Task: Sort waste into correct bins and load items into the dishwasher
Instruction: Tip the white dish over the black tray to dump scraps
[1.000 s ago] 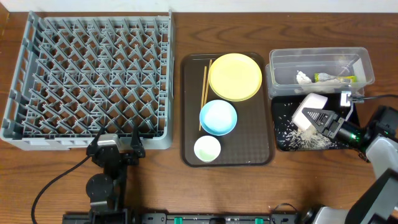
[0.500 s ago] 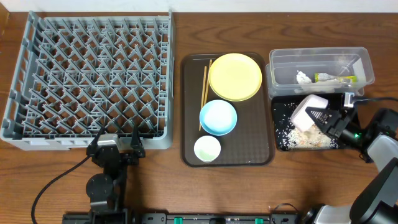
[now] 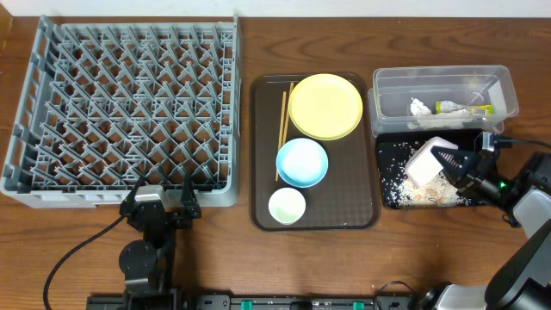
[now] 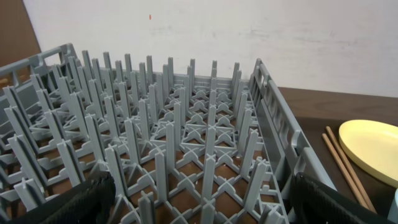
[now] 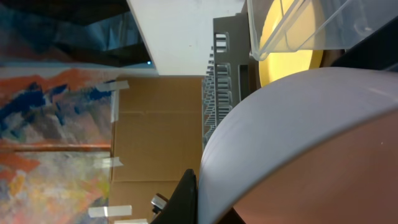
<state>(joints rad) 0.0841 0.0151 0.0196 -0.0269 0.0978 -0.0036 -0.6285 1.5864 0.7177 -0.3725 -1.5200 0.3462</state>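
No writing, label, brand or number can be read anywhere; the wrapper (image 3: 463, 108) in the far right tub (image 3: 448, 72) shows too small.

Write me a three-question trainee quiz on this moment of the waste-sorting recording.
1. True or false: the round yellow plate sits in the large grey plastic dish rack.
2. Multiple choice: what does the right gripper hold tilted over the shallow black rectangular tray? A) a white bowl B) a red mug C) a steel pan
3. Short answer: which container holds the green-and-yellow snack wrapper?

Key
1. False. It lies on the brown serving tray.
2. A
3. The clear rectangular plastic tub.
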